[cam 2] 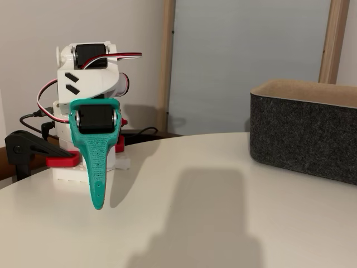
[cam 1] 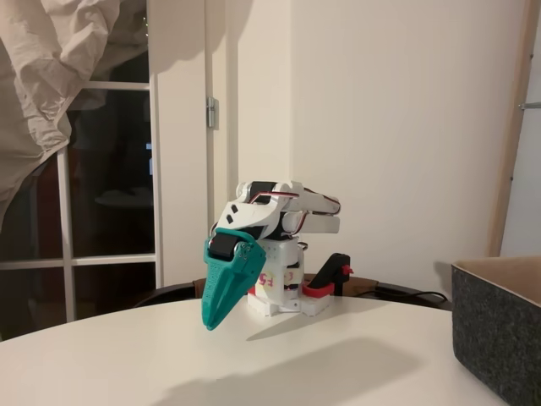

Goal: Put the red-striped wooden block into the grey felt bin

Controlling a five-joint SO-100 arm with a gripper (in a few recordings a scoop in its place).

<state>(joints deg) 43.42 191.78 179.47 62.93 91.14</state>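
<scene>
Pointing mostly forward and tipped slightly toward the white round table [cam 1: 127, 355], the teal gripper [cam 1: 216, 320] is held well above the surface in both fixed views, its fingers pressed together with nothing between them. The white arm [cam 1: 279, 211] is folded low over its base, which a black clamp [cam 1: 331, 275] with red parts fixes at the far edge of the table. The grey felt bin [cam 2: 304, 131] stands at the right edge of the table, well apart from the gripper, its top open.
</scene>
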